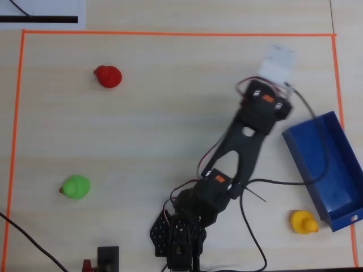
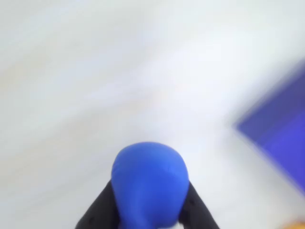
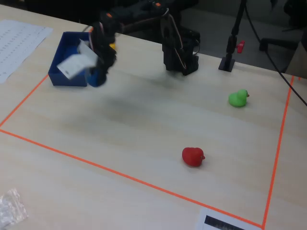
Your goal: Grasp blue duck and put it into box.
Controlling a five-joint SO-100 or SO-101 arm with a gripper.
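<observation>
**Blue duck held aloft, box not yet reached**

The desk (image 1: 142,147) is showing as a pale wood-grain surface, marked off by an orange tape border (image 1: 170,33) framing the work area. The box (image 1: 332,170) is sitting at the right edge of that frame in the overhead view, open-topped and looking empty there. The arm (image 1: 241,147) is stretching from its base at the bottom edge toward the upper right. In the wrist view the hand (image 2: 148,210) is closing its two dark fingers on the blue duck (image 2: 149,186), which is filling the gap between them; in the fixed view the duck (image 3: 96,77) is hanging above the desk just beside the box's near wall, not yet over it.

To do this carry well, the arm is probably needing to keep the duck raised above the wall, bring it over the middle of the box, and only then release.

A green duck (image 1: 75,187), a red duck (image 1: 108,76) and a yellow duck (image 1: 303,221) are lying well apart; the yellow one is sitting just beside the box's lower end. Dark cables (image 1: 255,226) are trailing near the base, and printed paper (image 3: 19,40) is lying outside the tape.
</observation>
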